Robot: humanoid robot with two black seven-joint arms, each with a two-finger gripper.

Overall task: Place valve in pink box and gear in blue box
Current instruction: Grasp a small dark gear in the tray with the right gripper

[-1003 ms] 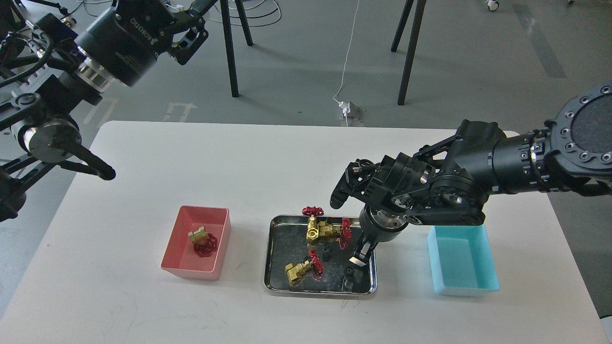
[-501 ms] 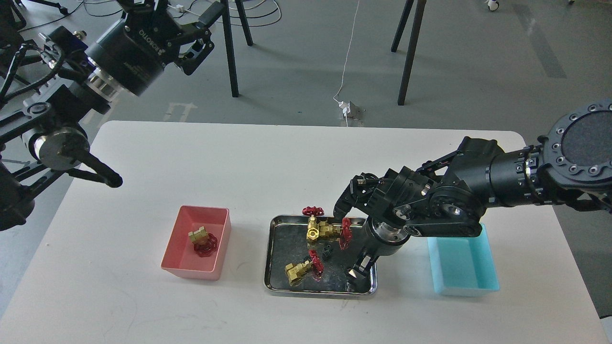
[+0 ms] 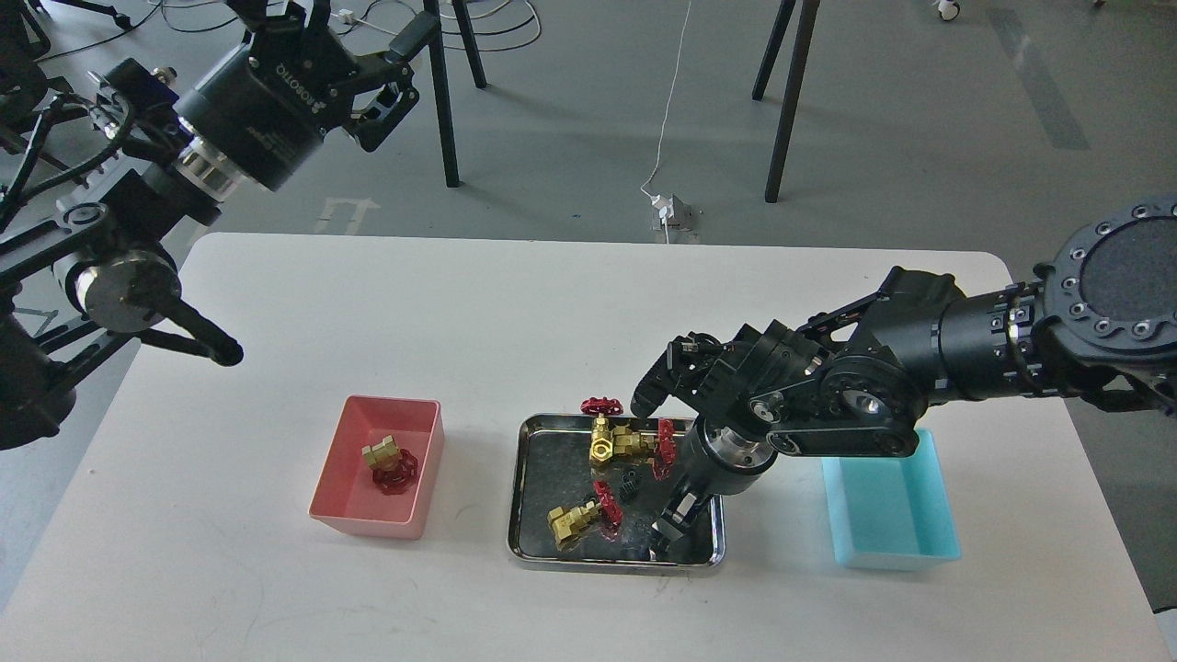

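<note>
Two black arms with silver joint rings. Left arm (image 3: 165, 175): cylindrical housing with white lettering, loose black cables. Right arm (image 3: 919, 368): round flange ringed with screws, silver bolt heads, linkage bars.

Salmon-pink plastic bin (image 3: 377, 478), light cyan-blue plastic bin (image 3: 888, 501) and shiny steel tray (image 3: 552, 460) with brass, red-wheeled valves (image 3: 628, 443) on white table (image 3: 460, 303).

A white tabletop (image 3: 515, 313) with rounded corners fills most of the view. A shiny steel tray (image 3: 526, 485) sits near its front edge, about midway across. Beyond the tabletop's far edge lies grey floor (image 3: 919, 110). Black legs (image 3: 786, 101) stand on it, some behind the far left part, others behind the far right. A white cable (image 3: 674, 87) runs down to a small white plug block (image 3: 668, 211) just past the far edge.
</note>
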